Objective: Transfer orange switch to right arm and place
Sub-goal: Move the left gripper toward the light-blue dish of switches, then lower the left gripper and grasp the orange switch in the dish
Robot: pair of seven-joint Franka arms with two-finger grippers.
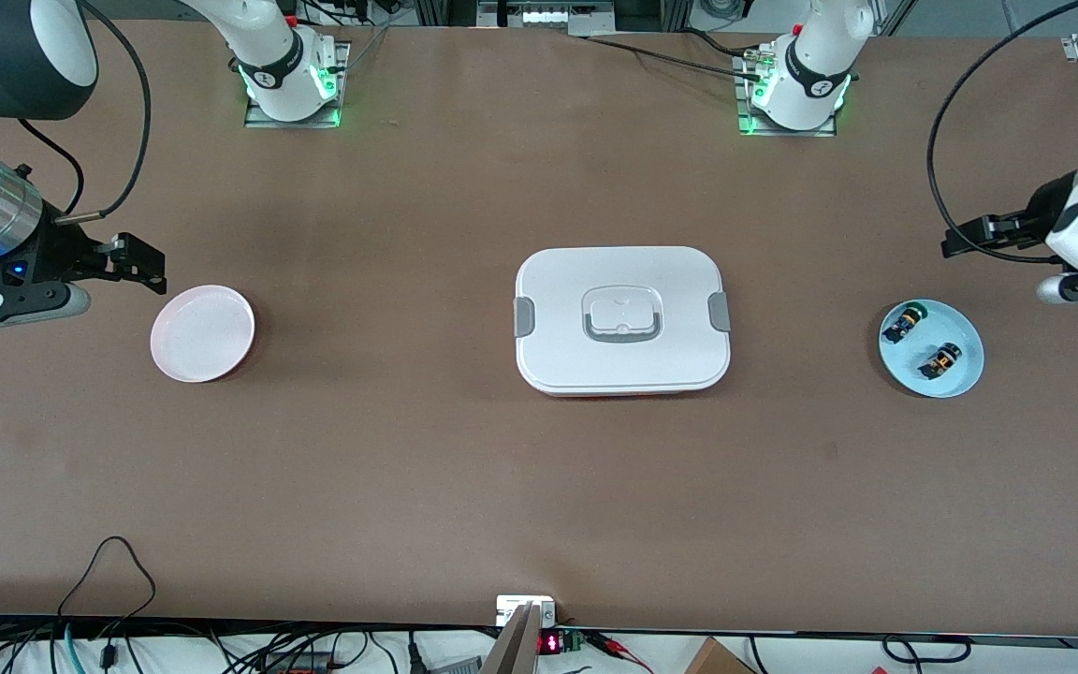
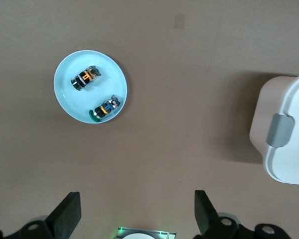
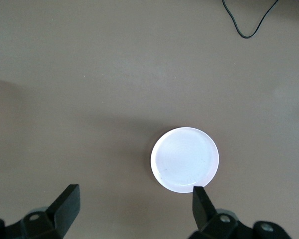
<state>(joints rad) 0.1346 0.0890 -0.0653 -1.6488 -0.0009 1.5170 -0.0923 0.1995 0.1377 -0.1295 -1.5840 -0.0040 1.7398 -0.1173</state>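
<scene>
So here's me, two arms up over a brown table (image 1: 427, 487), nothing in either hand. My left gripper (image 2: 137, 214) hangs in the air at the left arm's end of the table, fingers (image 2: 70, 211) spread wide with nothing between them. It's over bare table beside the light blue plate (image 1: 965, 370), not over the plate itself.

The orange switch (image 1: 939, 360) is lying on its side in that blue plate, and it's the one of the two buttons nearer the front camera. The green-capped switch (image 1: 904, 323) lies in the same plate, a bit farther from the camera, close to the orange one but not touching it. From my left wrist camera both sit clearly inside the plate's rim, orange switch (image 2: 87, 77) and green one (image 2: 105, 109).

My right gripper (image 3: 134, 211) is up over the right arm's end of the table, jaws wide apart too, holding nothing. The pink plate (image 1: 202, 332) sits on the table just beside it, bare.

In the middle of the table, between the two plates and well apart from both, sits a white lidded container (image 1: 621, 320) with grey side clips (image 1: 524, 316) and a grey handle on top.
</scene>
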